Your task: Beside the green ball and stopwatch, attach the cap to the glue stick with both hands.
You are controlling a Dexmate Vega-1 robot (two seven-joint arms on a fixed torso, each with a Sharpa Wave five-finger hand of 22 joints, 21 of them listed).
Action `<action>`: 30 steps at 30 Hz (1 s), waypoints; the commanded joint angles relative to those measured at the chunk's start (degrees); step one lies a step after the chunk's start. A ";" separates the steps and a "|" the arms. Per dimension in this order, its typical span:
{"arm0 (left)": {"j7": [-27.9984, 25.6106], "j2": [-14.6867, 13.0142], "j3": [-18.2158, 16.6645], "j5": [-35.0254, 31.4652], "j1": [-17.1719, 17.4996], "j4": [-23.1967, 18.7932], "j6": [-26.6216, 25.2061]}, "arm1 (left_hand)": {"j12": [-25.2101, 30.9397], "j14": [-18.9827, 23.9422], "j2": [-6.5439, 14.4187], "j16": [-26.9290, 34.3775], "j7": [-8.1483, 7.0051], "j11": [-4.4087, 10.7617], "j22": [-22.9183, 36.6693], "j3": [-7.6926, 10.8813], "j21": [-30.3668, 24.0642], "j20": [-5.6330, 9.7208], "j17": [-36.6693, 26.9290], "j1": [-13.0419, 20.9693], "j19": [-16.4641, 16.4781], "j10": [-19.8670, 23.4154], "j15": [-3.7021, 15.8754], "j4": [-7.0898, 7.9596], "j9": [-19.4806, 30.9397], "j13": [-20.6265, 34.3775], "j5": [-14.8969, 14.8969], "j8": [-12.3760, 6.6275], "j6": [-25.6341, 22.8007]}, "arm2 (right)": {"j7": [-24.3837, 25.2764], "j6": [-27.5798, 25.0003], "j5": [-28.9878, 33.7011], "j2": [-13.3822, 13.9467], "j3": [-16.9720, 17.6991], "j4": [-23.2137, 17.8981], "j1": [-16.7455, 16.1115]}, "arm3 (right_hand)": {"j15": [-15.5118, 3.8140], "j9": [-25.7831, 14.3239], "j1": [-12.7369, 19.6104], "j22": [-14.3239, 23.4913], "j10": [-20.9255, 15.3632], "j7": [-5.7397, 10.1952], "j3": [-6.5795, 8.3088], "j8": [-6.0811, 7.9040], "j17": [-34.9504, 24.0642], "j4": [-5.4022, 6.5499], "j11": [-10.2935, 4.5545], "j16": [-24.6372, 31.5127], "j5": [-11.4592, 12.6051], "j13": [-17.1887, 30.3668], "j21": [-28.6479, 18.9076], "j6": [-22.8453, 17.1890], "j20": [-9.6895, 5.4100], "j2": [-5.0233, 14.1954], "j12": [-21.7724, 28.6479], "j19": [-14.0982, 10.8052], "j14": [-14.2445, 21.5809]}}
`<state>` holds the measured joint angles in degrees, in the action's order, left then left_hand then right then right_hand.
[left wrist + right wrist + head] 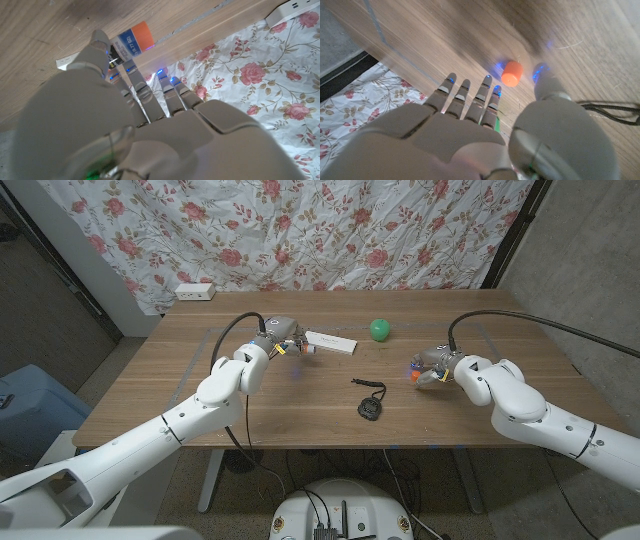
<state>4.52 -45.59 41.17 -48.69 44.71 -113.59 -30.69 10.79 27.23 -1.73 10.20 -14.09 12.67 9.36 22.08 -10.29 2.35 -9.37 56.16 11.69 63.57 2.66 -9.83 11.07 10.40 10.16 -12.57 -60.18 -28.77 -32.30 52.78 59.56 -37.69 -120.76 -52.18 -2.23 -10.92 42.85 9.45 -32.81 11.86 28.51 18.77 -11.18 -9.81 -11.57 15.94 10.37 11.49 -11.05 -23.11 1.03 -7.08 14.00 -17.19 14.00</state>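
The left hand (150, 125) holds the glue stick (131, 42), whose label carries blue print too small to read and an orange band at one end. The thumb lies alongside the stick in the left wrist view. In the head view this hand (281, 340) is at about ten o'clock from the table's middle, with a white box (331, 342) just beside it at its three o'clock.

The right hand (470, 130) has its fingers (470, 97) spread and straight, holding nothing. The orange cap (511, 73) lies on the wooden table (445, 35), just past the fingertips, between them and the thumb. In the head view the right hand (432, 368) is at about three o'clock.

The green ball (379, 330) is at one o'clock, and the black stopwatch (369, 406) with its cord is near five o'clock, between the hands. A white power strip (195, 292) lies at the table's far left corner.
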 commanded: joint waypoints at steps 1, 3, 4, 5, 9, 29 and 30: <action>0.43 -0.04 -0.08 -0.02 -0.11 0.28 0.34 | 0.21 -0.09 2.65 0.07 5.08 0.11 0.16 0.05 -0.31 2.63 -0.03 -1.66 0.00 3.25 6.92 0.46 0.14 0.61 0.22 -0.01 -5.64 | 2.47 0.06 1.64 -1.37 0.29 1.08 -0.79 | -3.94 -0.07 1.34 0.22 -2.15 0.23 -0.63 0.78 -0.05 0.05 -0.50 0.42 -0.12 -0.03 -0.27 -2.54 -0.09 -0.19 0.11 -1.09 1.46; 0.51 -0.05 -0.06 0.25 -0.28 0.54 0.82 | 0.20 -0.08 2.68 0.07 5.12 0.10 0.16 0.05 -0.30 2.56 -0.03 -1.69 -0.01 3.23 6.90 0.46 0.14 0.61 0.22 0.04 -5.53 | 3.06 0.21 1.50 -1.58 0.41 1.35 -0.92 | -4.07 -0.04 1.83 0.22 -3.34 0.43 -0.82 0.94 -0.03 0.07 -0.61 0.52 -0.03 -0.10 -0.27 -3.35 -0.25 -0.09 0.10 -1.44 2.07; 0.56 0.00 -0.03 0.30 -0.34 0.64 0.87 | 0.19 -0.07 2.70 0.08 5.02 0.09 0.16 0.04 -0.31 2.59 -0.03 -1.71 0.01 3.20 6.87 0.47 0.14 0.61 0.22 0.04 -5.53 | 3.27 0.12 1.60 -1.71 0.40 1.49 -0.98 | -4.12 -0.02 2.05 0.22 -3.82 0.45 -0.92 0.99 -0.02 0.11 -0.70 0.72 0.00 -0.14 -0.28 -3.73 -0.34 0.01 0.03 -1.66 2.76; 0.52 -0.02 0.00 0.35 -0.41 0.74 1.09 | 0.18 -0.05 2.72 0.08 5.06 0.09 0.16 0.03 -0.30 2.55 -0.03 -1.73 0.00 3.18 6.85 0.47 0.15 0.61 0.22 0.06 -5.48 | 3.48 0.16 1.70 -1.75 0.39 1.60 -1.02 | -4.14 -0.01 2.21 0.22 -4.14 0.42 -0.97 1.03 -0.01 0.13 -0.75 0.75 0.01 -0.16 -0.28 -4.01 -0.46 0.10 0.00 -1.78 2.98; 0.85 0.17 0.18 0.10 -0.61 0.91 0.85 | 0.11 -0.03 2.91 0.06 5.26 0.08 0.15 0.01 -0.29 2.41 0.00 -1.86 -0.02 3.02 6.73 0.53 0.17 0.61 0.22 0.19 -5.18 | 4.97 0.27 1.71 -1.89 0.66 1.85 -1.46 | -4.24 0.00 3.18 0.21 -5.70 0.44 -1.26 1.43 0.05 0.14 -0.84 0.96 0.06 -0.24 -0.25 -5.83 -0.73 0.44 -0.28 -2.36 4.31; 1.12 0.69 0.65 0.52 -2.11 2.63 2.09 | 0.04 -0.03 3.34 -0.01 5.29 0.08 0.12 -0.07 -0.27 2.41 0.04 -2.19 0.01 2.72 6.57 0.50 0.22 0.62 0.23 0.26 -5.00 | 10.45 2.81 1.92 -2.36 0.55 4.34 -2.00 | -7.11 -0.52 8.41 0.21 -12.39 0.66 -2.49 3.65 0.10 -0.28 -1.05 1.30 0.23 -0.26 -0.11 -12.75 -1.84 0.78 -0.96 -4.19 8.44; 1.07 0.70 0.65 0.57 -2.17 2.72 2.19 | 0.03 -0.03 3.35 -0.01 5.29 0.08 0.12 -0.08 -0.27 2.38 0.04 -2.20 0.00 2.70 6.56 0.50 0.22 0.62 0.23 0.26 -4.98 | 10.59 2.76 2.11 -2.48 0.45 4.50 -1.99 | -7.21 -0.53 8.63 0.21 -12.53 0.66 -2.54 3.71 0.11 -0.30 -1.05 1.29 0.25 -0.26 -0.11 -12.93 -1.87 0.71 -1.00 -4.25 8.54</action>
<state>5.42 -45.07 41.59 -48.27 43.23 -111.60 -28.89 10.65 27.23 -1.48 10.20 -14.08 12.67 9.36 21.84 -10.29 2.35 -9.37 56.42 11.69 63.58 2.66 -9.58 11.08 10.40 9.98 -11.91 -60.16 -21.39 -30.60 54.31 57.52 -37.02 -117.71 -53.71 -2.53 -11.35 50.69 9.45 -44.58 12.39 26.17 22.08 -10.92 -10.12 -12.65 16.80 10.38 11.19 -11.05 -35.21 -0.61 -6.01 13.30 -20.88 21.87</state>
